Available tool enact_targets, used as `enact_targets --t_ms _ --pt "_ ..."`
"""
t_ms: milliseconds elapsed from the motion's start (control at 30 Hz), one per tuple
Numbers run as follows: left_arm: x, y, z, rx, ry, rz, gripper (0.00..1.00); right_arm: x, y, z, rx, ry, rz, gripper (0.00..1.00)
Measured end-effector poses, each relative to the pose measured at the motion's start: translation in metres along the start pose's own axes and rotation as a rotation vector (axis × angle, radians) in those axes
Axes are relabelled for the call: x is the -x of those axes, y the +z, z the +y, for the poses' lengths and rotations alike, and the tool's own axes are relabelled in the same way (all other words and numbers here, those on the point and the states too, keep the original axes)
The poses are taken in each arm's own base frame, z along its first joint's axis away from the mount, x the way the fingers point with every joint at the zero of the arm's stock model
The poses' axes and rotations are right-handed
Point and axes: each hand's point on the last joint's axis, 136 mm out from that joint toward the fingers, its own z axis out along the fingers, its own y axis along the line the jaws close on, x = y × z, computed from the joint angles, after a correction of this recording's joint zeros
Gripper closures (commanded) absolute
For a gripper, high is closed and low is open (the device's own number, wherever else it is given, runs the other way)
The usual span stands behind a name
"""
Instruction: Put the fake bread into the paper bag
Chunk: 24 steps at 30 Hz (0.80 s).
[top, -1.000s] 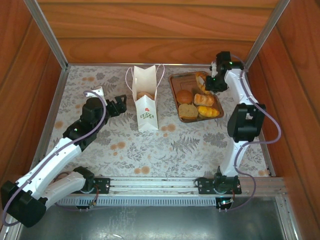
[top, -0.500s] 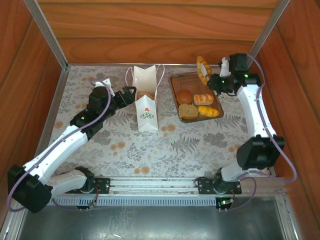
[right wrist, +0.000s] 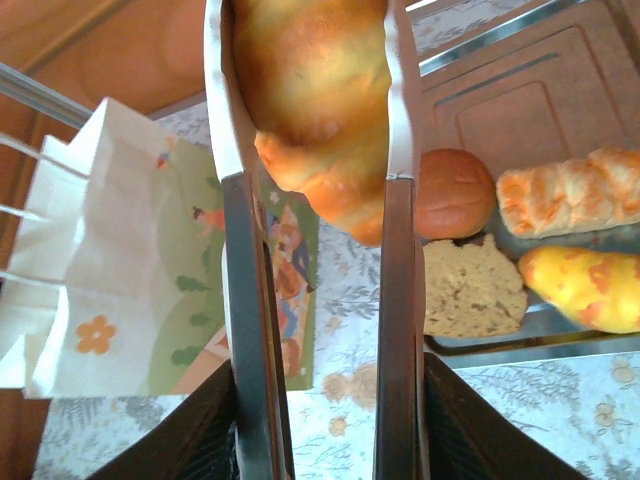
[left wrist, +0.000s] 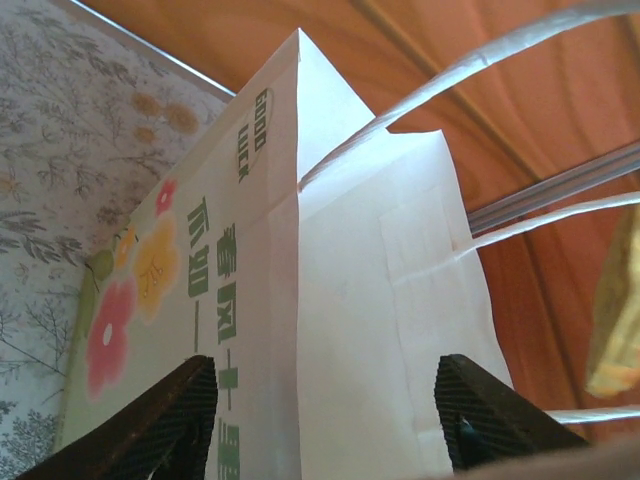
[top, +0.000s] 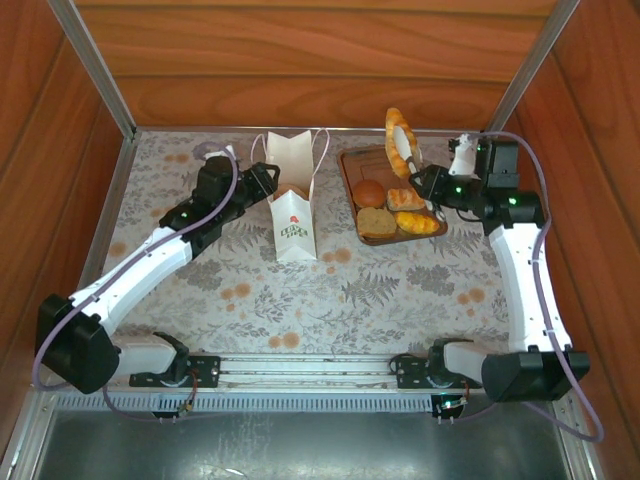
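The white paper bag [top: 292, 205] stands upright at mid-table, mouth open, with some bread showing inside. My left gripper [top: 264, 185] is at its left side; in the left wrist view the dark fingers [left wrist: 160, 420] stand apart on either side of the bag's corner fold [left wrist: 330, 330], and I cannot tell if they touch it. My right gripper [top: 404, 152] is shut on tongs that grip a long golden croissant [top: 396, 125], held high over the brown tray [top: 350, 160]. In the right wrist view the croissant [right wrist: 310, 110] sits between the arms of the tongs, with the bag [right wrist: 110, 260] to their left.
On the tray [right wrist: 520, 90] lie a round bun [right wrist: 455, 190], a twisted pastry [right wrist: 570, 190], a square slice [right wrist: 470, 285] and a yellow roll [right wrist: 585, 285]. Wooden walls and metal posts close in the floral table [top: 400, 290] on three sides.
My right gripper lifted the croissant off the tray and carried it up and left. My left gripper moved right to the bag's side and its jaws narrowed.
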Motion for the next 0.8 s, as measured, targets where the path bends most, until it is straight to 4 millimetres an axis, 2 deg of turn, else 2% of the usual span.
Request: enact_targets --t_ms 200,500,667,800 --pt "-0.003 0.006 0.003 0.012 -0.018 0.007 0.63 -0.004 -0.020 0.024 0.091 -0.005 -0.023 0.57" --pt "-0.002 0.006 0.003 0.016 -0.023 -0.001 0.75 -0.008 -0.034 0.051 0.193 -0.017 -0.028 0.57" --pt "0.000 0.005 0.003 0.019 -0.031 -0.008 0.81 -0.005 -0.042 0.084 0.291 -0.059 -0.029 0.57" --pt "0.001 0.003 0.002 0.015 -0.039 -0.014 0.85 -0.002 -0.049 0.121 0.383 -0.125 -0.029 0.57"
